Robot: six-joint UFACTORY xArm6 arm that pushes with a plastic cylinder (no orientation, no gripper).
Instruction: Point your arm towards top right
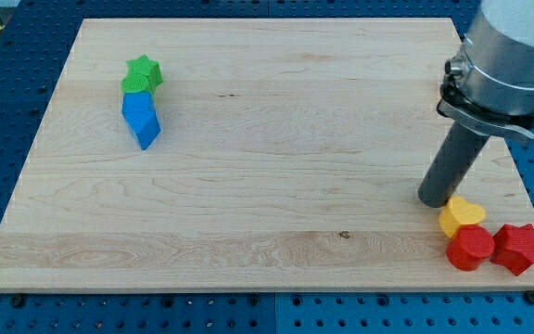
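Tabletop point(267, 139): pale wooden board on a blue pegboard, its top-right corner bare, with my tip point(433, 199) low on the view's right, so the move up toward that corner looks largely not yet made; the arm carries no fingers, only the dark rod, holding nothing. Near group, view's bottom right: yellow heart block point(461, 217) touching or just beside my tip on its lower right, then red cylinder block point(470, 248) and red star block point(519, 248), all below the likely path. Far group, view's upper left: green star block point(143, 74) touching green round block, then blue blocks point(142, 120), well apart, obstructing nothing.
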